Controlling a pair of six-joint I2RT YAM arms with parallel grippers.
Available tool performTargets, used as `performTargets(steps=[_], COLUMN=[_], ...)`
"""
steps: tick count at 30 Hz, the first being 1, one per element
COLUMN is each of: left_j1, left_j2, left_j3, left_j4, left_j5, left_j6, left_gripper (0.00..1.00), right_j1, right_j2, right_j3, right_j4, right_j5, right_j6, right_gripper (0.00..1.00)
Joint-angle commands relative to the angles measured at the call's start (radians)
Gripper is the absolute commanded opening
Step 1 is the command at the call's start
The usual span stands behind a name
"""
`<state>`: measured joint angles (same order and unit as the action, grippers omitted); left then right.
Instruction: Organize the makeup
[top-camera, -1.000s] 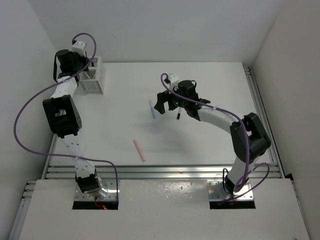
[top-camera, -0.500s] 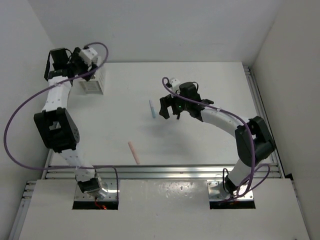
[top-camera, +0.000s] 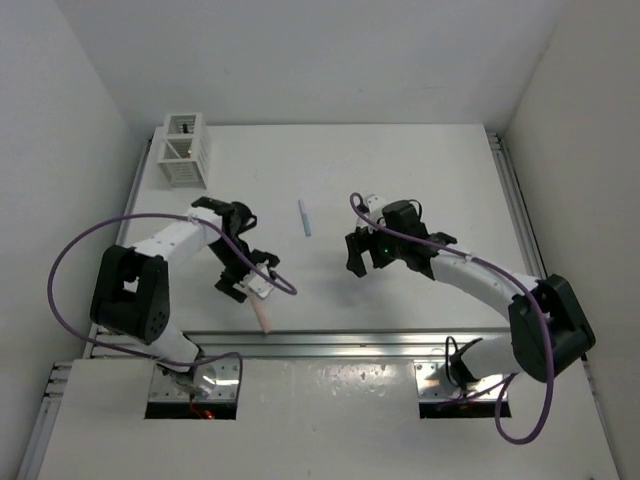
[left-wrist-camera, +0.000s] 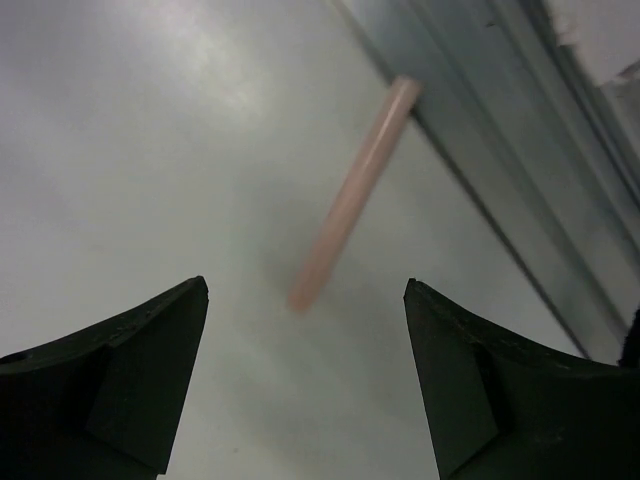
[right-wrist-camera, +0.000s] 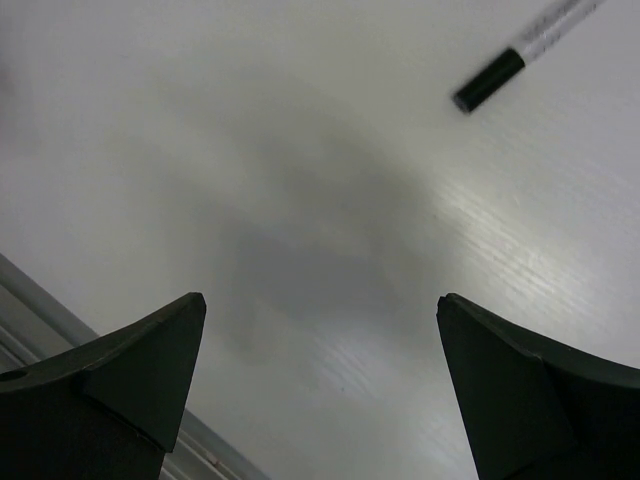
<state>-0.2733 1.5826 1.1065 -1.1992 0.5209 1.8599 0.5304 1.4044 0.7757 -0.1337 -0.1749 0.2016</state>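
The left gripper (left-wrist-camera: 305, 290) hung low over the white table (top-camera: 400, 170) with its 2 fingers spread wide and nothing between them. Just ahead of it lay the peach-pink stick (left-wrist-camera: 350, 200), flat on the surface. In the left wrist view it ran from 7 o'clock up to 1 o'clock, its near end level with the fingertips and its far end just beside the metal rail (left-wrist-camera: 480, 150). From above, that stick sat at 5 o'clock from the left gripper, near the table's front edge.

The right gripper (right-wrist-camera: 320, 300) was likewise spread and gripping nothing, poised above bare table. A black-capped stick (right-wrist-camera: 520, 50) with a pale barrel lay at 1 o'clock in its wrist view, well apart from both fingers.

The light blue stick (top-camera: 304, 217) lay alone at 11 o'clock from the right gripper, between the 2 arms. The white slatted box (top-camera: 183, 152) stood in the table's 10 o'clock corner.
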Motion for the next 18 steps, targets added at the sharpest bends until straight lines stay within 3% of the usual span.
performTargets(steps=[1,7,9,10,16,18], left_j1=[-0.061,-0.119,-0.156,-0.167,-0.198,-0.207], left_j2=[-0.087,-0.078,-0.087,-0.087,-0.087,-0.075], left_j3=[-0.057,-0.158,-0.23,-0.282,-0.408,-0.442], left_j4=[-0.083,-0.06,0.063,0.172,0.384,0.478], left_j5=[-0.022,-0.042,-0.042,-0.042,-0.099,-0.136], left_j6=[0.194,0.251,0.21,0.161,0.067,0.01], left_gripper=[0.86,0.86,0.86,0.82,0.67,0.51], right_j1=[-0.001,0.003,0.0,0.0,0.0,0.0], right_j2=[-0.079,-0.228,-0.267,-0.301,-0.398,-0.424], right_j3=[-0.035,-0.11,-0.134,-0.139,-0.179,-0.188], right_j4=[-0.04,-0.115,-0.141,-0.177,-0.228,-0.233], right_j5=[0.053,0.141,0.169,0.173,0.253,0.273], right_j6=[0.044,0.111,0.104,0.099,0.084,0.082], right_gripper=[1.0,1.0,1.0,1.0,1.0,1.0])
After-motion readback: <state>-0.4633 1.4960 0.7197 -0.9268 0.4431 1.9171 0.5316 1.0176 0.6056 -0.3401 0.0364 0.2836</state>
